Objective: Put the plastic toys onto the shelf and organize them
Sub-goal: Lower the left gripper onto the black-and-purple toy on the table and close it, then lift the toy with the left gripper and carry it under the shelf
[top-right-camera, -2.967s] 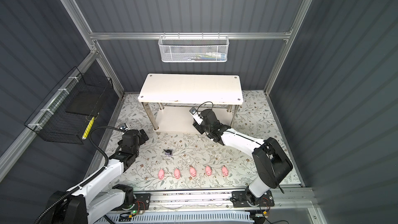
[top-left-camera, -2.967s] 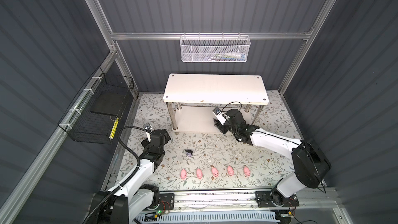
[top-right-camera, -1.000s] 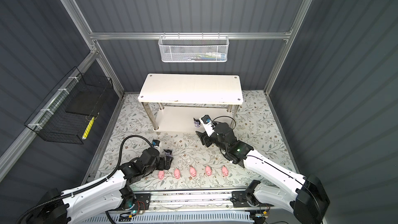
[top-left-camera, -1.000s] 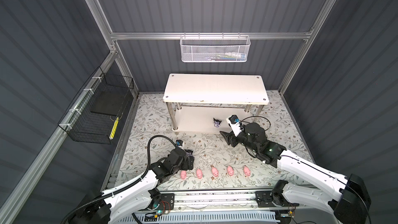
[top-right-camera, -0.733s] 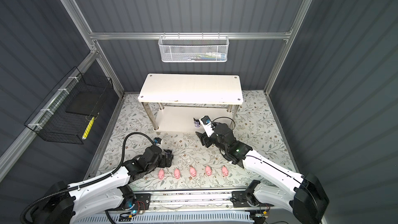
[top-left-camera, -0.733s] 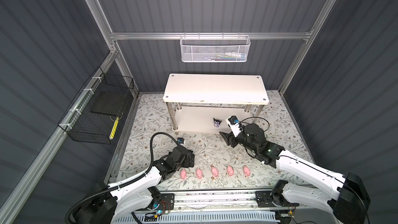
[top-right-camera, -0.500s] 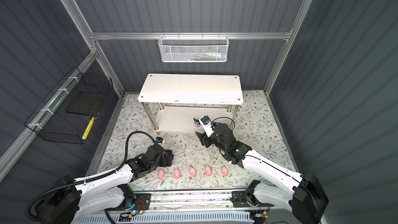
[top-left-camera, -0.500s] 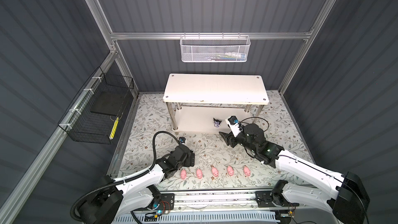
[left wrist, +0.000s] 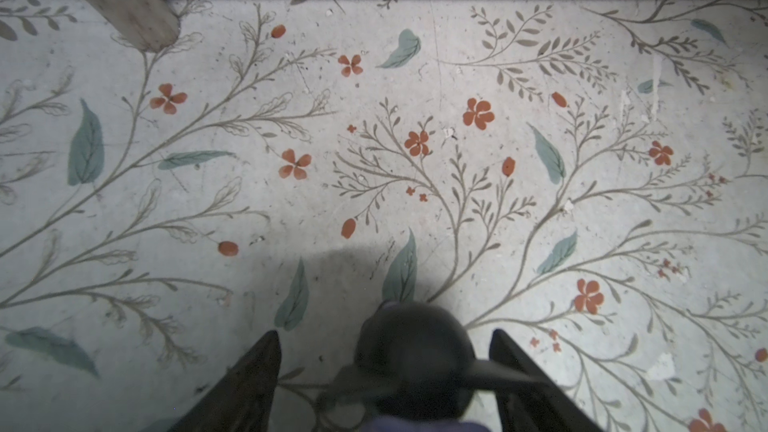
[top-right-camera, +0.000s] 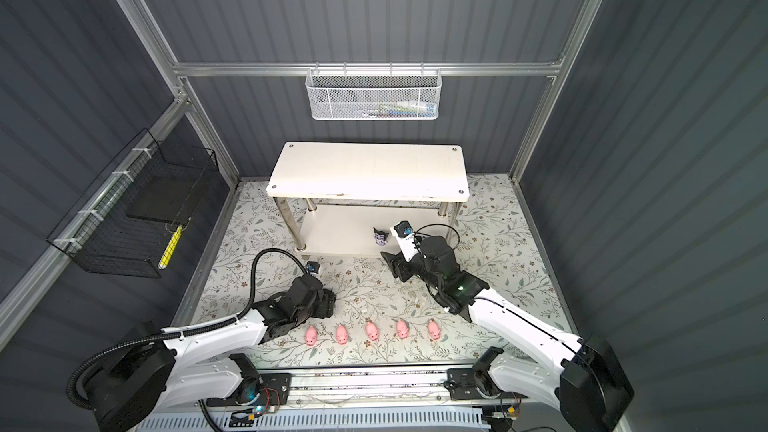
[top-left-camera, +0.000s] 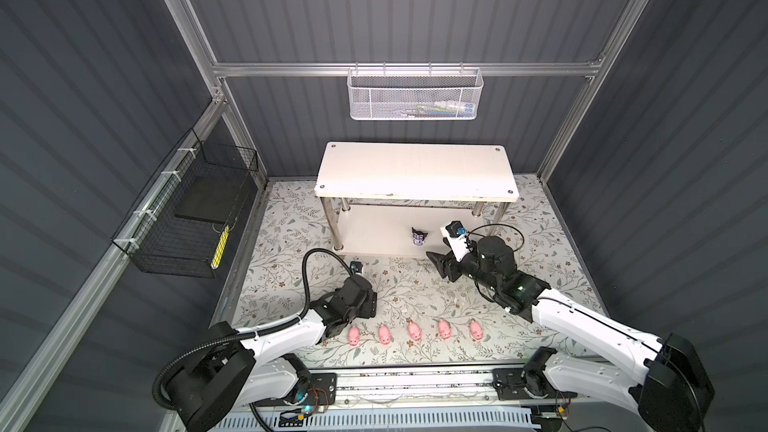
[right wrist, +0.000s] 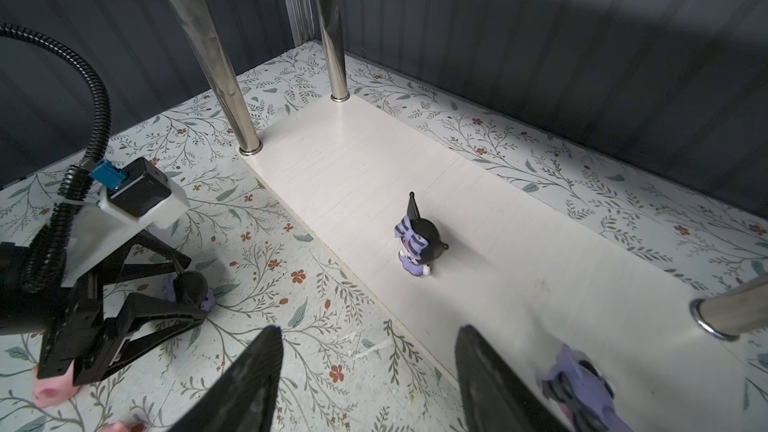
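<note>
Left pincer: left gripper point(left wrist: 385, 333) stands wide around a small dark purple-and-black plastic figure with pointed ears point(left wrist: 413, 361) on the floral mat point(left wrist: 374, 118), left of centre; gaps show on both sides.
Right pincer: right gripper point(right wrist: 368, 332) is wide and empty, at the near edge of the white 2-tier metal-legged shelf point(top-left-camera: 415, 172).
Lower board: 2 like toys, an upright figure point(right wrist: 417, 243) and a blurred figure point(right wrist: 577, 388).
Risk: a jaw could catch an ear and topple the toy, or the arm could nudge the leftmost pink plastic pig point(top-left-camera: 354, 335) of 5.

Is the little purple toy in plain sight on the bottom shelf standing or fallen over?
Standing. The purple toy rests on its feet on the shelf's lower board, one pointed ear up.
</note>
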Tool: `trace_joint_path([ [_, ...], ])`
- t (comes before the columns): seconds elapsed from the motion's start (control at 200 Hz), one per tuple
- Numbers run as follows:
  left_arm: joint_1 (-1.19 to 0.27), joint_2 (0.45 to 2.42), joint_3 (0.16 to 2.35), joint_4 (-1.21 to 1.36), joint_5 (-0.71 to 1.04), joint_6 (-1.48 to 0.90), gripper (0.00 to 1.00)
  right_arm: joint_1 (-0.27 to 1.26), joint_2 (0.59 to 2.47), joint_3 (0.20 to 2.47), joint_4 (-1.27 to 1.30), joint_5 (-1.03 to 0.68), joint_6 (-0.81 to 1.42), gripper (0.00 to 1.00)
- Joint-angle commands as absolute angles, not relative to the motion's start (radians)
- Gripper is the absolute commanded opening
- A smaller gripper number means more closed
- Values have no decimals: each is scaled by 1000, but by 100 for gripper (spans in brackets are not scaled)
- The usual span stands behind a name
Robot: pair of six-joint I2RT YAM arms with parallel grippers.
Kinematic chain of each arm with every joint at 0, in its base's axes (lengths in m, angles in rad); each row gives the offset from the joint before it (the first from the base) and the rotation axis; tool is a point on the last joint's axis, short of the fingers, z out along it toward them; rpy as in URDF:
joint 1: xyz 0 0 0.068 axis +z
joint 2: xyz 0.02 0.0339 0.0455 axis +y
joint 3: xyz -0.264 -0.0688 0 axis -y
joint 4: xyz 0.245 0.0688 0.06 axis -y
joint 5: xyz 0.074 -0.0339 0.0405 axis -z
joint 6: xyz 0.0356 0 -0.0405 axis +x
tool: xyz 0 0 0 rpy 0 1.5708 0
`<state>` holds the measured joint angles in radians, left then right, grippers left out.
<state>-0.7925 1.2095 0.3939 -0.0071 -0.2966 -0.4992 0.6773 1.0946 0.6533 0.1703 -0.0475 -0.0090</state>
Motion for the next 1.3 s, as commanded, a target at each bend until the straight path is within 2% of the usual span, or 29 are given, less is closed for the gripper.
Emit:
trace_joint_path([
  [0.0,-797,1223,429,0,-311,-476,78,671,1092,640,196,-68,3,68],
  [0.66,-798,1275,436,47,-304,-476,57,650,1104,627,209,-94,17,68],
  [1.031,-799,1278,437,58,-290,-478,37,648,1112,625,210,-90,20,69],
  [1.296,-798,1255,454,33,-295,-472,33,645,1112,626,217,-93,23,69],
])
